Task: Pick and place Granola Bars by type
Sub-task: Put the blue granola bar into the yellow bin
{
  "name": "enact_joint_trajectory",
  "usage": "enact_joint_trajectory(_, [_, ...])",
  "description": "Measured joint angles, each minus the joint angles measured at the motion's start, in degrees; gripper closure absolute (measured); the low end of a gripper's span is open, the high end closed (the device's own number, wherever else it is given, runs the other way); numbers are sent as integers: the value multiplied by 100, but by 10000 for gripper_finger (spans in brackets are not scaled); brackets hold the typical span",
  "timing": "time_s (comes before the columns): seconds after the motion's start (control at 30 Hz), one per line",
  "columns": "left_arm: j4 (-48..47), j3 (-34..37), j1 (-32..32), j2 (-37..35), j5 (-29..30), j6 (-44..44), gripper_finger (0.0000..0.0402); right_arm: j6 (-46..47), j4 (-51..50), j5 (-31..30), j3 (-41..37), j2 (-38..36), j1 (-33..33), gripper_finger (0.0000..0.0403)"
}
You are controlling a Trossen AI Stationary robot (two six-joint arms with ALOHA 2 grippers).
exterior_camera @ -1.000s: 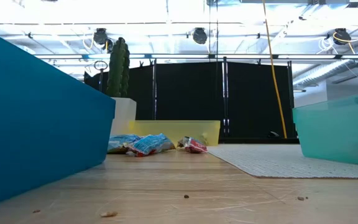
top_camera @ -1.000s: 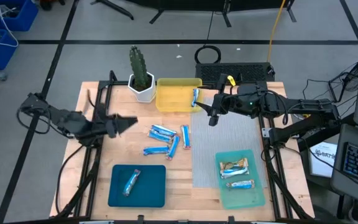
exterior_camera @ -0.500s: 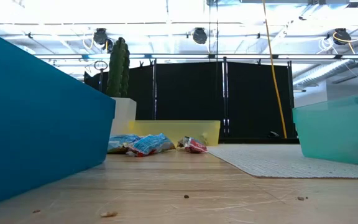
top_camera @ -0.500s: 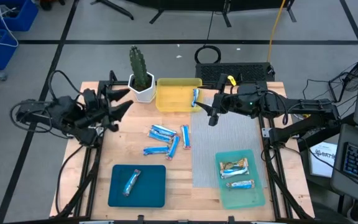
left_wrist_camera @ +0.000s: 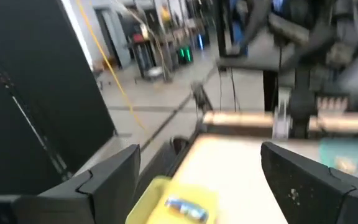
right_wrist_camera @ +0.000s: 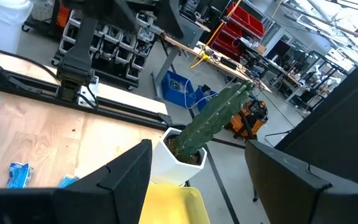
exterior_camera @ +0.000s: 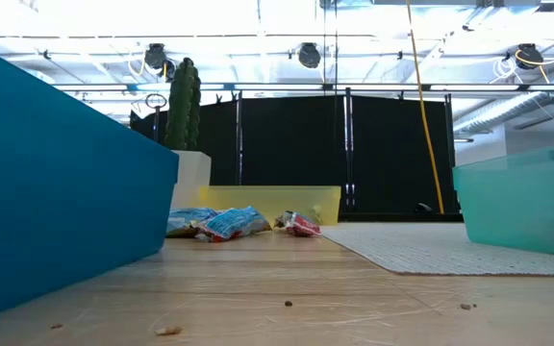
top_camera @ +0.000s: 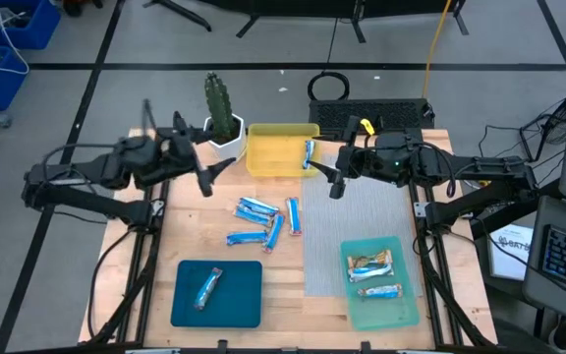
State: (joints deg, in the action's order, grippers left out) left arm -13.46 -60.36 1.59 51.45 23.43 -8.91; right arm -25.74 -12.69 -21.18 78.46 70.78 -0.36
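Sorting sits roughly half done: five Granola Bars (top_camera: 263, 222) lie loose on the tabletop (top_camera: 283, 285), both the left gripper (top_camera: 207, 177) and right gripper (top_camera: 327, 179) fingers spread, empty.

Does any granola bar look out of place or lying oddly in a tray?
One blue-and-white bar sits against the yellow tray's right wall, on its edge rather than flat. The loose bars lie scattered on the table, unsorted.
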Motion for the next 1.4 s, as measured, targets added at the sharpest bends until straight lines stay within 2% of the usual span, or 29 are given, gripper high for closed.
enact_joint_trajectory(0.23, [-1458,-1089,426,935,-549,-634,83,-26,-13,1,0,0,2,151])
enact_joint_trajectory(0.43, [-2610,-1832,766,1695,-1060,-845,107,-40,-87,-17,0,0,2,151])
enact_joint_trajectory(0.57, [-3158,-2152,942,2108,-1460,-855,114,-44,-345,-295,0,0,2,151])
enact_joint_trajectory(1.07, [-4015,-2247,1158,3098,-2030,-1398,113,-46,-741,-283,0,2,-7,151])
enact_joint_trajectory(1.4, [-4341,-2247,1158,3827,-2147,-1634,61,389,-1286,-279,0,2,-4,151])
